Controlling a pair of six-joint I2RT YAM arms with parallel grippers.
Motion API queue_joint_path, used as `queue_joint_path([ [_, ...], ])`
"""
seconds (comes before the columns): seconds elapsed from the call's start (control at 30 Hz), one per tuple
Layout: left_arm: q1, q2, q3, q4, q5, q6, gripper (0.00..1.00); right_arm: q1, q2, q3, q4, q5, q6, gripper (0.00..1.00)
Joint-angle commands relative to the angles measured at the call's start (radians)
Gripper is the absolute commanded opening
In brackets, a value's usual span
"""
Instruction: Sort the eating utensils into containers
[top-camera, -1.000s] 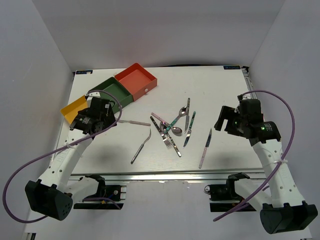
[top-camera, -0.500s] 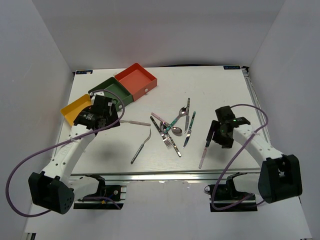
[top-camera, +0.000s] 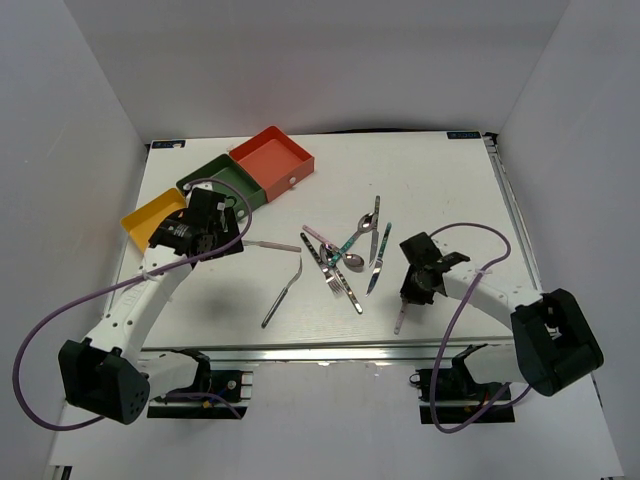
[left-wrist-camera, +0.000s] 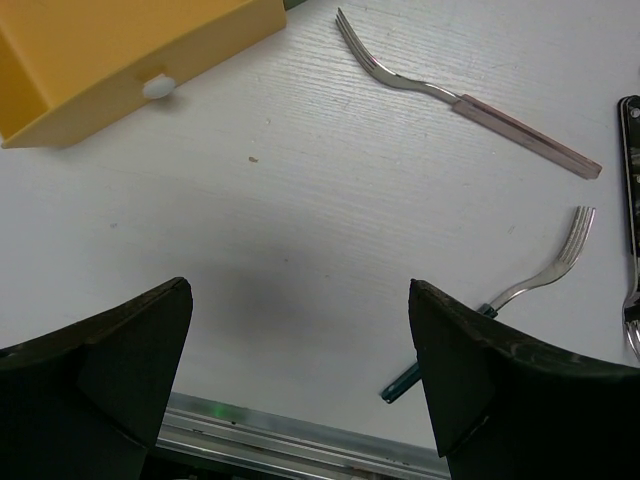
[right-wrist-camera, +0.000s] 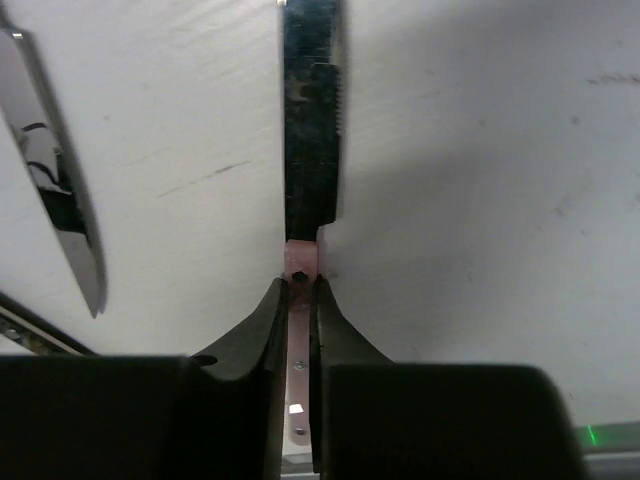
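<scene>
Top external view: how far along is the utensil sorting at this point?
Done: nothing visible. The red-orange tray and dark green tray show empty, and the yellow tray is partly hidden. In hand: the right gripper is shut on a pink-handled knife, seemingly not lifted yet. The left gripper hangs open, holding nothing. Left: the central pile, the pink-handled fork and the teal-handled fork.

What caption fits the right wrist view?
Right fingers pinch the pink handle of a knife lying on the white table.
</scene>
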Motion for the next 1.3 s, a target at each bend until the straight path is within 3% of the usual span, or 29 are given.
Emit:
queue_joint_path([
  [0.0, -0.005, -0.019, 0.019, 0.001, 0.029, 0.008, 0.98, 0.023, 0.082, -0.118, 0.038, -0.011, 0.062, 0.06],
  [0.03, -0.005, -0.015, 0.019, 0.003, 0.046, 0.005, 0.98, 0.029, 0.084, -0.122, 0.046, -0.018, 0.062, 0.0],
  [0.1, -0.005, -0.008, 0.014, 0.017, 0.084, -0.007, 0.98, 0.04, 0.072, -0.108, 0.064, -0.032, 0.045, 0.0],
  [0.2, -0.005, 0.017, 0.017, 0.076, 0.271, -0.047, 0.98, 0.057, 0.009, -0.045, 0.115, -0.093, -0.044, 0.0],
  [0.23, -0.005, 0.03, 0.016, 0.136, 0.41, -0.067, 0.98, 0.063, -0.041, -0.027, 0.139, -0.157, -0.078, 0.0],
  [0.33, -0.037, 0.049, 0.007, 0.272, 0.595, -0.184, 0.98, 0.088, -0.124, 0.051, 0.257, -0.35, -0.205, 0.0],
  [0.37, -0.074, 0.054, 0.005, 0.384, 0.668, -0.255, 0.98, 0.101, -0.131, 0.079, 0.267, -0.383, -0.224, 0.0],
  [0.47, -0.164, 0.086, 0.028, 0.55, 0.686, -0.34, 0.98, 0.144, -0.1, 0.222, 0.213, -0.428, -0.26, 0.0],
  [0.67, -0.186, 0.167, 0.053, 0.626, 0.666, -0.428, 0.93, 0.25, -0.042, 0.432, 0.146, -0.396, -0.244, 0.0],
  [0.9, -0.188, 0.17, 0.024, 0.649, 0.651, -0.448, 0.86, 0.332, 0.016, 0.561, 0.123, -0.386, -0.241, 0.0],
  [1.0, -0.188, 0.17, 0.008, 0.683, 0.669, -0.465, 0.78, 0.356, 0.044, 0.592, 0.123, -0.396, -0.244, 0.0],
  [1.1, -0.188, 0.176, 0.005, 0.693, 0.68, -0.469, 0.52, 0.374, 0.065, 0.616, 0.124, -0.402, -0.245, 0.0],
  [1.13, -0.188, 0.179, 0.005, 0.686, 0.681, -0.468, 0.39, 0.378, 0.07, 0.619, 0.127, -0.402, -0.245, 0.0],
  [1.27, -0.188, 0.184, 0.007, 0.657, 0.683, -0.446, 0.18, 0.378, 0.073, 0.629, 0.136, -0.402, -0.239, 0.0],
])
